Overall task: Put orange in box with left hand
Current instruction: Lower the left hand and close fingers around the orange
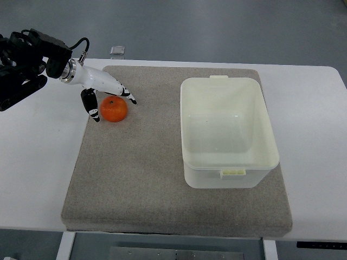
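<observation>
Top view, starting at the near edge: a white table (314,162) carries a grey felt mat (135,184) that covers most of its middle. The near strip of the mat is bare.

Farther in, on the right half of the mat, stands a cream plastic box (230,168), open at the top and with nothing inside it. A small latch tab shows on its near rim and another on its far rim.

Farther still, near the far left corner of the mat, lies the orange (113,109), well apart from the box. The left hand (103,95) reaches in from the picture's left edge on a dark arm and sits over the orange. Its white, black-tipped fingers (126,95) are spread around the fruit: one comes down at the orange's left side, close against it, and others stretch past its far side. The fingers are apart, not clamped, and the orange rests on the mat, so the hand holds nothing.

Beyond the table's far edge, a small grey object (117,50) lies on the floor.
</observation>
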